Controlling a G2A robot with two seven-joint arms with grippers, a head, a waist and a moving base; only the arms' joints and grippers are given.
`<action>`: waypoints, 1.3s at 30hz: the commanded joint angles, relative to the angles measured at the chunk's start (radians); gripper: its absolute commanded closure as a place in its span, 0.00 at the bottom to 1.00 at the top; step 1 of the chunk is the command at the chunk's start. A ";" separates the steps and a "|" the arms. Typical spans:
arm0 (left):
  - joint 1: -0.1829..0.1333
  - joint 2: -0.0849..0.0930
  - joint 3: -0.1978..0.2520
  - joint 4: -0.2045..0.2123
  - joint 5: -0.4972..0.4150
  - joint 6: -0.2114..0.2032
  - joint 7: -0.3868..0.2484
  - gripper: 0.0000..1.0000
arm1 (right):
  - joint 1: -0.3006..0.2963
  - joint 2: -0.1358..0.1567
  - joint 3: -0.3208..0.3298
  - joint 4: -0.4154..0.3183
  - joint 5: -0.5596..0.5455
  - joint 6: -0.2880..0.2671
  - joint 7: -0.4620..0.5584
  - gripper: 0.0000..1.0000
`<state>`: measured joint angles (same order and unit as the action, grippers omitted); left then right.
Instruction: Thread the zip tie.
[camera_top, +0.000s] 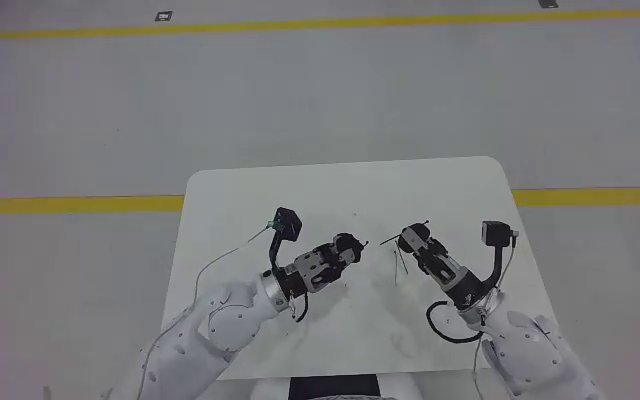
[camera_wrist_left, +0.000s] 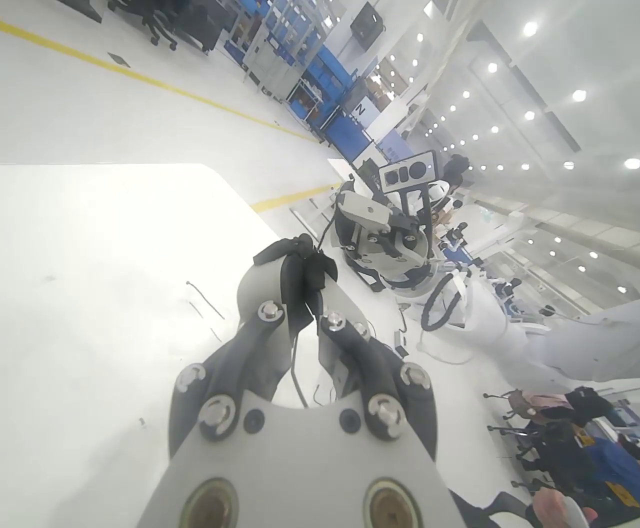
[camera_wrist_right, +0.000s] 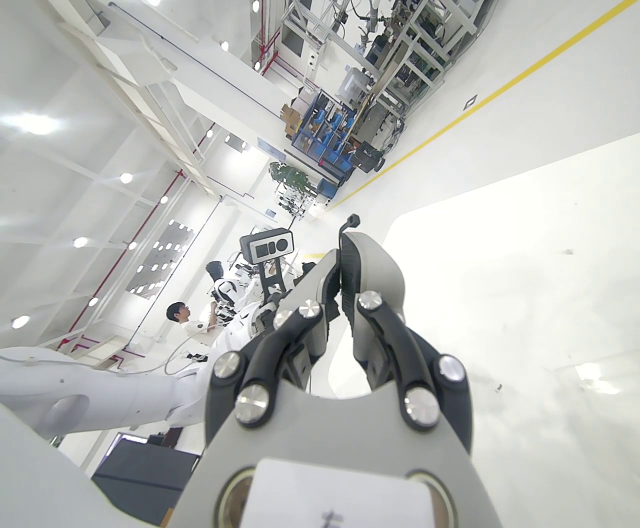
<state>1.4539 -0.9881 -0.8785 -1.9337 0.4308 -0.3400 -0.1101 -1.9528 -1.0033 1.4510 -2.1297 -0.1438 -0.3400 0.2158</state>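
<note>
Zip tie (camera_wrist_right: 353, 220) is held clenched in the right gripper (camera_wrist_right: 341, 257), above the table's (camera_top: 300, 195) centre. The left gripper (camera_wrist_left: 302, 280) is closed, contents indiscernible. Threading is judged not yet done, as no loop is seen.

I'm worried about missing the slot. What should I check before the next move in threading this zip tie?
1. Right gripper shut on the zip tie: ok.
2. Tie's head pokes past the fingers: ok.
3. Left gripper holds the tail: cannot tell; a thin dark strand runs through it.
4. Gap between grippers, both over the table: ok.
5. Tail lined up with the head: cannot tell.
</note>
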 joint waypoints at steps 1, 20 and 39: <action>-0.012 0.015 0.027 0.000 0.017 0.000 0.037 1.00 | 0.000 0.000 0.000 0.000 0.000 0.000 0.000 1.00; -0.030 0.038 0.065 0.005 0.005 0.000 0.076 1.00 | 0.009 -0.005 -0.023 0.011 -0.067 0.000 -0.044 1.00; -0.030 0.038 0.065 0.005 0.005 0.000 0.076 1.00 | 0.038 0.015 -0.126 0.030 -0.209 0.000 -0.222 1.00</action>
<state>1.4237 -0.9506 -0.8132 -1.9285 0.4363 -0.3400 -0.0336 -1.9147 -0.9886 1.3253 -2.0995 -0.3535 -0.3400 -0.0066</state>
